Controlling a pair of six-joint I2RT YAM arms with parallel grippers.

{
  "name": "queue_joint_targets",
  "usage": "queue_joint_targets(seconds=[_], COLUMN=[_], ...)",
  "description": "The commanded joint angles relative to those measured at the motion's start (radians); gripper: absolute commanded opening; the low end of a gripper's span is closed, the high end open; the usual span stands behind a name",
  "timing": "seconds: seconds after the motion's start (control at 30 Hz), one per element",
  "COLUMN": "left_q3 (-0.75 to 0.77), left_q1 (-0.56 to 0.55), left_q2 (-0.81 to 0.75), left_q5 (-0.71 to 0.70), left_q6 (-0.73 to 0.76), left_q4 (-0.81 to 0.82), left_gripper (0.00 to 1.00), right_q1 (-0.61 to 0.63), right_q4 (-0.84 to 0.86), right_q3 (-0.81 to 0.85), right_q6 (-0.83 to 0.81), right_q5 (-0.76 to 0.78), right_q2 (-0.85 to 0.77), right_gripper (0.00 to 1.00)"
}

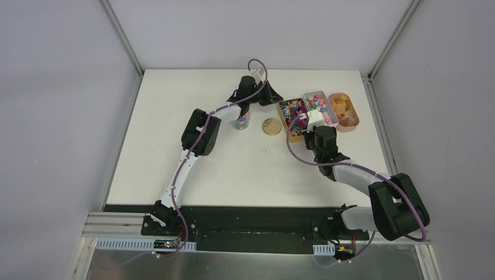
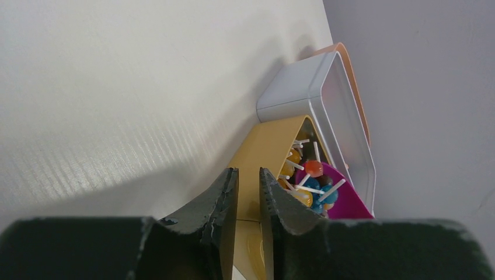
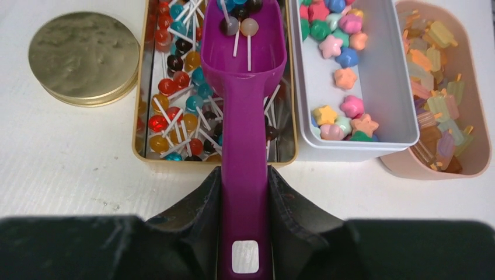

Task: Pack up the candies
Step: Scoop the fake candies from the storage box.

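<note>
The right pincer [image 3: 244, 175] gripped the purple scoop [image 3: 245, 116], holding a few candies [image 3: 240, 24] over the gold tin [image 3: 175, 158]. The left pincer [image 2: 248, 186] hung nearly closed, empty. Next, probably, a level carry to the jar [image 1: 242, 122].

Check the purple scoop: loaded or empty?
Loaded, though sparsely. The right wrist view shows a few lollipops lying in the bowl of the purple scoop, above the gold tin; the right gripper clamps its handle.

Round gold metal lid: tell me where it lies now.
In the top view the round gold metal lid lies flat on the white table, just left of the gold rectangular tin of lollipops.
</note>
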Motion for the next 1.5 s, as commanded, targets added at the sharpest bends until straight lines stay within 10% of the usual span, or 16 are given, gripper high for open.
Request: queue_joint_targets(seconds=[0.0,1.2,1.47], left_q3=[0.054,-0.251,-0.367], left_q1=[-0.006,0.177,0.221], left_q2=[-0.044,-0.625,-0.878], left_q5=[0.015,-0.128,-0.207], left_q6=[0.029,0.261,0.404], left_q4=[0.011,-0.32,-0.548], left_gripper=[0.21,0.5,0.74], right_q1=[-0.009,0.022,0.091], right_q4=[0.179,0.092,-0.061], right_q3=[-0.023,0.015,0.11], right_q6=[-0.024,-0.08,-0.147], right_q5=[-0.043,-0.138,-0.151], right_q2=[-0.068,-0.287,-0.272], right_gripper=[0.0,0.0,0.0])
